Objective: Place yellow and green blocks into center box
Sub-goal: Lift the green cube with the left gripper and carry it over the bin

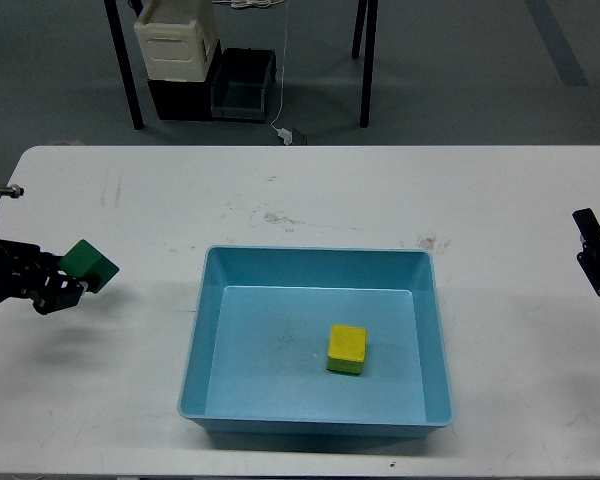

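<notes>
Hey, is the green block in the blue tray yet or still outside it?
Outside. The green block is held in the left gripper over the table, left of the blue tray. Only the yellow block lies inside.

The left arm reaches in low from the left edge, its left gripper (78, 282) clamped on the green block (88, 264), which sits at the fingertips, tilted. The right gripper (587, 232) shows only partly at the right edge, pointing upward; its finger spacing is unclear.
</notes>
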Controlling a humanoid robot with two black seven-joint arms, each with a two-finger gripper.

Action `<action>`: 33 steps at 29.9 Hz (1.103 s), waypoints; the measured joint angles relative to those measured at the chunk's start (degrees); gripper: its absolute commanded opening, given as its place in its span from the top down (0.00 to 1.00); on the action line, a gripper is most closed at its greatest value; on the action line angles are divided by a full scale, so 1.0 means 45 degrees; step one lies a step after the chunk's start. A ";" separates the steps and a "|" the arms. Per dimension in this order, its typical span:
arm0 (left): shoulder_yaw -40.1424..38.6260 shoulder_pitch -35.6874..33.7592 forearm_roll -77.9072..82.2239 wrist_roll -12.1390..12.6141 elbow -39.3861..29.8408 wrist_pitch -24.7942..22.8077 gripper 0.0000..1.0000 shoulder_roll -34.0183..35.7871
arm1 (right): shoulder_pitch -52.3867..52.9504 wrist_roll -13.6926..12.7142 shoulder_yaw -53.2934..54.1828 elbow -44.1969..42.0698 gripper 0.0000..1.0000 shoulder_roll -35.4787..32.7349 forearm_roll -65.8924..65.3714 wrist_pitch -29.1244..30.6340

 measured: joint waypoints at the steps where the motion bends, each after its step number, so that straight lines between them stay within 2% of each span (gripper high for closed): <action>1: 0.0000 -0.0234 -0.0052 0.0001 -0.0237 0.0044 0.71 0.0215 | -0.0006 0.0000 -0.0004 0.0000 0.00 0.0002 0.0000 0.0001; 9: 0.0014 -0.2256 -0.0108 -0.0001 -0.2733 -0.0037 0.71 0.0321 | -0.0018 0.0000 -0.0019 -0.0046 0.00 0.0132 0.0000 0.0001; 13: 0.0026 -0.2899 0.0026 -0.0003 -0.3878 -0.0226 0.71 -0.0803 | -0.0012 0.0000 -0.0082 -0.0080 0.00 0.0137 0.0000 0.0000; 15: 0.0049 -0.3238 0.0208 -0.0005 -0.4192 -0.0652 0.71 -0.1518 | -0.0012 0.0000 -0.0143 -0.0095 0.00 0.0137 0.0000 0.0000; 20: 0.0894 -0.4659 0.1186 -0.0001 -0.4313 -0.2634 0.70 -0.3798 | -0.0009 0.0000 -0.0295 -0.0110 0.00 0.0139 0.0000 0.0018; 26: 0.3658 -0.6666 0.1366 -0.0005 -0.4100 -0.2884 0.69 -0.5763 | 0.0037 0.0000 -0.0324 -0.0119 0.00 0.0263 0.0000 0.0042; 31: 0.4958 -0.7090 0.1580 -0.0001 -0.3075 -0.2889 0.64 -0.7306 | 0.0042 0.0000 -0.0320 -0.0123 0.00 0.0601 -0.0001 0.0043; 33: 0.5234 -0.7077 0.1722 0.0004 -0.2439 -0.2889 0.54 -0.7957 | 0.0043 0.0000 -0.0314 -0.0124 0.00 0.0739 0.0002 0.0043</action>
